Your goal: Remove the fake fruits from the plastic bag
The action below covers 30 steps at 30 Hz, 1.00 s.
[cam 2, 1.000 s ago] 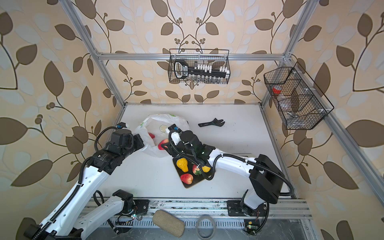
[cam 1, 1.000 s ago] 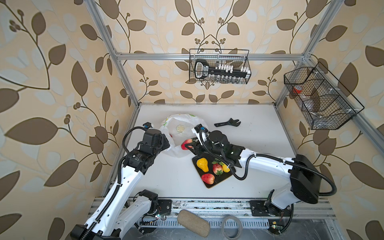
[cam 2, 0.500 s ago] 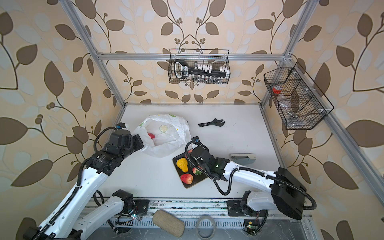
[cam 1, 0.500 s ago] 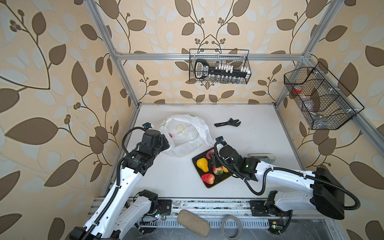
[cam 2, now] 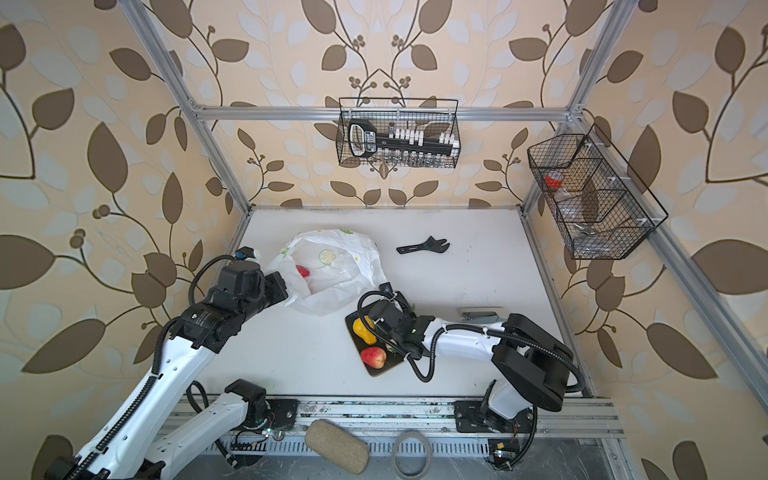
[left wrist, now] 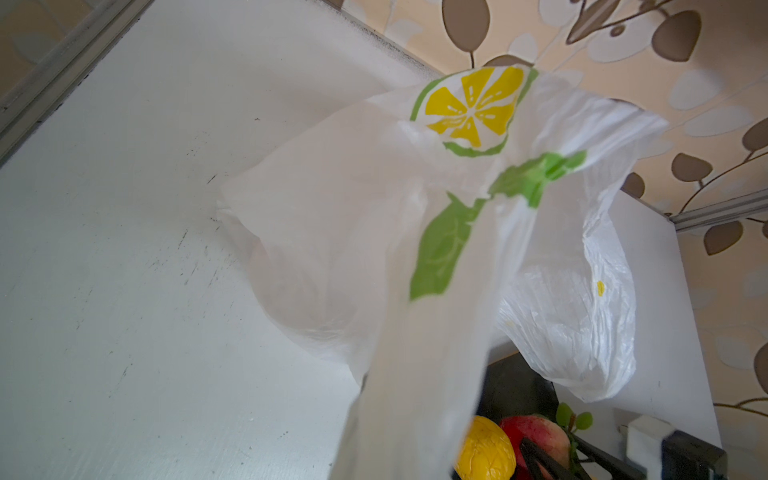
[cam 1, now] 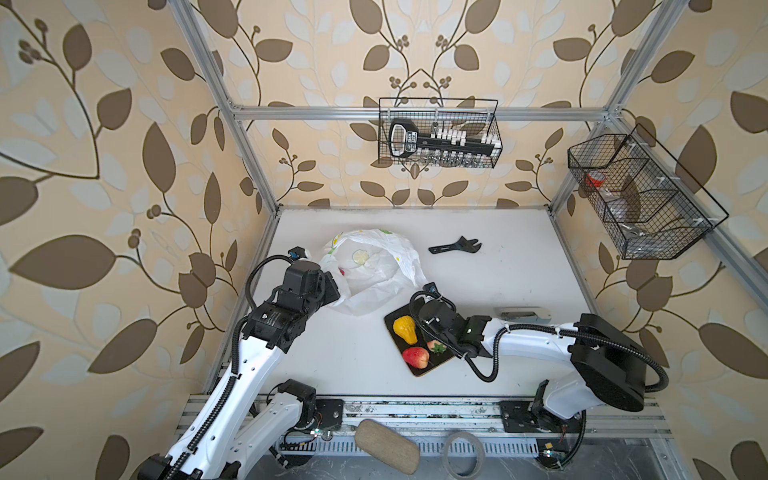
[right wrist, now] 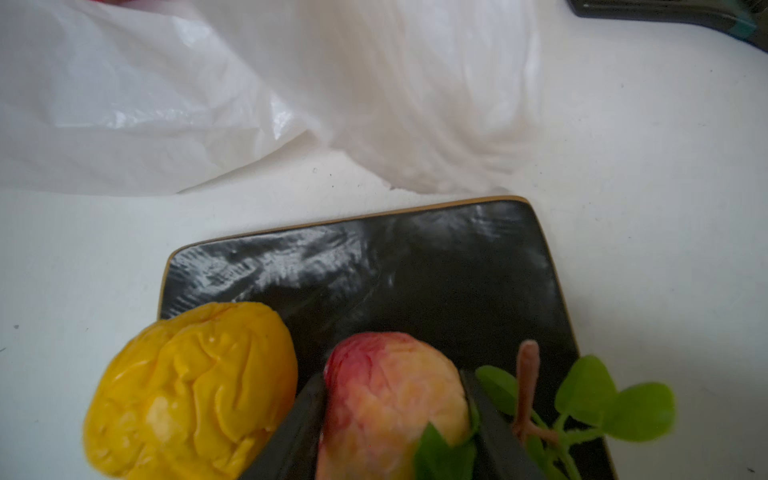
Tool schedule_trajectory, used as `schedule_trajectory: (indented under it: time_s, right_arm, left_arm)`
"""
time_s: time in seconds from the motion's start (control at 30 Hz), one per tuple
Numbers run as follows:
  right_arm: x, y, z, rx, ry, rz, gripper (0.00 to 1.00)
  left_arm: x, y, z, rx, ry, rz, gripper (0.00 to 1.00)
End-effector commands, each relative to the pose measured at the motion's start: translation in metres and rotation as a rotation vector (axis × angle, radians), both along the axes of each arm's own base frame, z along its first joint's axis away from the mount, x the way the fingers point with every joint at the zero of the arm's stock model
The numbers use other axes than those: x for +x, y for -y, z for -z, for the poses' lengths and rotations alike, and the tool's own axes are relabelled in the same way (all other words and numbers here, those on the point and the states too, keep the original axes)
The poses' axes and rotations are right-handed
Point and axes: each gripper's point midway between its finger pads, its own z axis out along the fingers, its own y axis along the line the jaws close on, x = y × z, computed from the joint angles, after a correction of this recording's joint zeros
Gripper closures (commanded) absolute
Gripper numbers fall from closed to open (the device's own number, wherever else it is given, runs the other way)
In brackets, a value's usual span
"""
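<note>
My black rectangular tray holds glossy plastic fruits; right claw brackets a peach-red one, grip unclear. Beside the tray, left claw clenches the crinkly white bag, one red fruit inside.

The left arm, at the lower left in both top views, has glossy white links with small round holes and boxy black joints. The right arm, at the lower right, has the same white and black parts. A ribbed black cable runs along each one. A small white label sits on a black joint of the left arm. The right gripper has matte black fingers.
</note>
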Motion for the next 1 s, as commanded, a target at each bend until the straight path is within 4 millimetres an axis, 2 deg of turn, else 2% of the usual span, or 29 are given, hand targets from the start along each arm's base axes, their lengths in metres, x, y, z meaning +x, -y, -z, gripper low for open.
schedule_trajectory:
  time_s: [0.0, 0.23, 0.33, 0.57, 0.7, 0.77, 0.83, 0.97]
  right_arm:
    - [0.003, -0.010, -0.010, 0.022, 0.025, 0.002, 0.45]
    - [0.002, -0.006, -0.033, 0.051, 0.074, 0.018, 0.24]
    - [0.001, -0.003, -0.048, 0.071, 0.095, 0.020, 0.22]
    - [0.001, -0.004, -0.106, 0.162, 0.189, -0.012, 0.24]
    - [0.000, -0.033, -0.146, 0.262, 0.256, -0.139, 0.30]
    - [0.002, -0.057, -0.162, 0.301, 0.274, -0.222, 0.33]
    - [0.006, -0.082, -0.169, 0.311, 0.273, -0.283, 0.36]
    - [0.023, -0.129, -0.168, 0.322, 0.256, -0.349, 0.40]
  left_arm:
    - [-0.005, 0.001, -0.007, 0.014, 0.011, 0.032, 1.00]
    - [-0.006, 0.000, -0.010, 0.018, 0.015, 0.029, 1.00]
    - [-0.007, 0.000, -0.010, 0.019, 0.014, 0.032, 1.00]
    - [-0.012, -0.001, -0.007, 0.026, -0.003, 0.039, 1.00]
    - [-0.017, -0.002, -0.004, 0.028, -0.016, 0.042, 1.00]
    - [-0.021, -0.003, -0.002, 0.030, -0.021, 0.042, 1.00]
    - [-0.025, -0.004, -0.001, 0.029, -0.029, 0.039, 1.00]
    - [-0.033, -0.002, 0.006, 0.018, -0.046, 0.057, 1.00]
